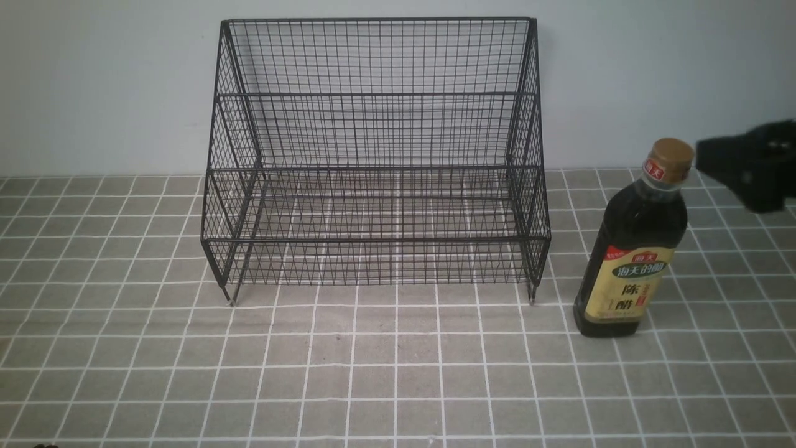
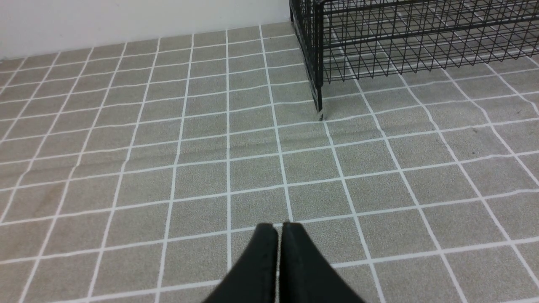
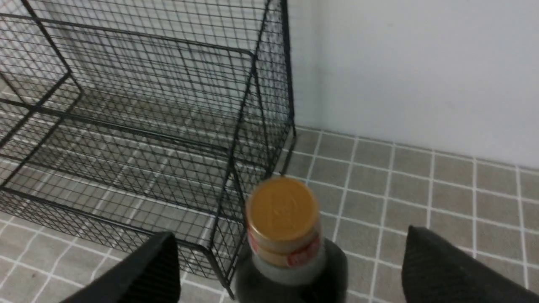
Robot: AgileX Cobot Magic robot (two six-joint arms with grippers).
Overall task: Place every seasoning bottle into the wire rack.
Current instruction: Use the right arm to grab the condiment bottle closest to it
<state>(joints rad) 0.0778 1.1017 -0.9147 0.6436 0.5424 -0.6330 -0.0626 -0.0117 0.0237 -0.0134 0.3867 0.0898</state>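
One bottle (image 1: 629, 261) — upright, clear of rack (image 1: 376, 240)

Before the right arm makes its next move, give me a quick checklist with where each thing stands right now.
1. Right gripper open: ok, jaws wide apart.
2. Bottle between those jaws in the wrist view: ok, its cap shows between them.
3. Bottle standing on the tiled surface: ok.
4. Wire rack has room inside: ok, nothing in it.
5. Bottle in the rack: not ok, it stands to the rack's right.
6. Bottle cap screwed tight: cannot tell.
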